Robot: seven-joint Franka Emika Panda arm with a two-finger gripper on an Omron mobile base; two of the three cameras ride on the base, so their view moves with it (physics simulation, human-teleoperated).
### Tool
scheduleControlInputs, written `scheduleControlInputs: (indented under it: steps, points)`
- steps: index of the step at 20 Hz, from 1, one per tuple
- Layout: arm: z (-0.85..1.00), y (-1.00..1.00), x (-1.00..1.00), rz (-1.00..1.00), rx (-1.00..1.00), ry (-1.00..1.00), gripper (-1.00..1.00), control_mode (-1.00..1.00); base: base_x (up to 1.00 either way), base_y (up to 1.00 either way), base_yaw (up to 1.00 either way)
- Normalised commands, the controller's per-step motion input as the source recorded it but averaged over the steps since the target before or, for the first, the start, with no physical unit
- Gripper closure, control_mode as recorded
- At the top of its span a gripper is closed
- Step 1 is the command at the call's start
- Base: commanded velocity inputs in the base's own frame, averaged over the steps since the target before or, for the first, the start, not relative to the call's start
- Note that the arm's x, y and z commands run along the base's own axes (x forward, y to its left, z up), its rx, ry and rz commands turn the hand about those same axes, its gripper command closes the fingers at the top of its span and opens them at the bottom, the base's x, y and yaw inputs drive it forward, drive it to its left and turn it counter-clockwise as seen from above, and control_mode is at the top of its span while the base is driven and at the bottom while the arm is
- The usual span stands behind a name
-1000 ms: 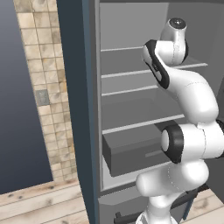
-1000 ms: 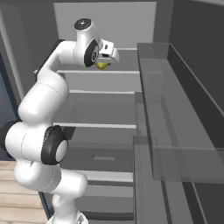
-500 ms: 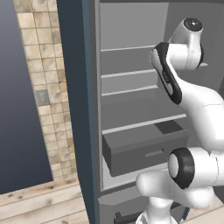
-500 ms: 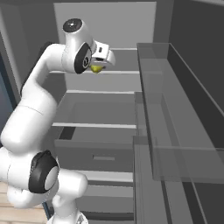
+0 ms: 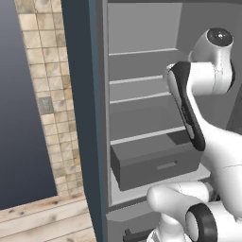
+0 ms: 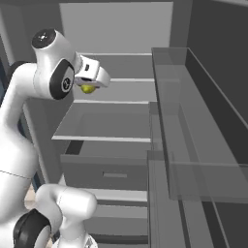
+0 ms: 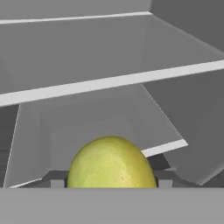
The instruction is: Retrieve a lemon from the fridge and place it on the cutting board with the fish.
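Fridge [image 6: 116, 72] open, grey shelves [image 6: 104, 128] and drawer [image 6: 104, 172] inside. Tiled wall [image 5: 49, 94] and wood floor [image 5: 42, 220] at left. Gripper [image 6: 88, 88] clamped on lemon [image 6: 87, 89], held above shelves.

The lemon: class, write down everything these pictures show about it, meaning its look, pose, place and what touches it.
The lemon is a small, smooth, matte yellow-green oval, whole and unmarked. It sits between the two dark fingers of the tool, which is shut on it, one finger on each side. In the right base view it hangs under the white hand in front of the open fridge, above a grey shelf and touching none of the shelves. Its lower part is hidden in the hand view.
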Motion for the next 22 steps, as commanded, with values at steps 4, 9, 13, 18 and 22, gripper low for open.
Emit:
scheduleControlInputs:
  steps: [4,9,13,18,22]
  points:
    - [-0.02,0.31,-1.00,-0.03,0.02,0.01,1.00,-1.00,0.00,0.00,0.00]
    - [-0.31,0.00,-1.00,0.00,0.06,0.00,1.00,-1.00,0.00,0.00,0.00]
    - [-0.58,0.11,-1.00,0.00,0.01,0.00,1.00,-1.00,0.00,0.00,0.00]
    - [-0.61,0.10,-0.85,0.00,0.00,0.00,1.00,-1.00,0.00,0.00,0.00]
    - [-0.44,0.00,-0.22,0.00,0.00,0.00,1.00,-1.00,0.00,0.00,0.00]
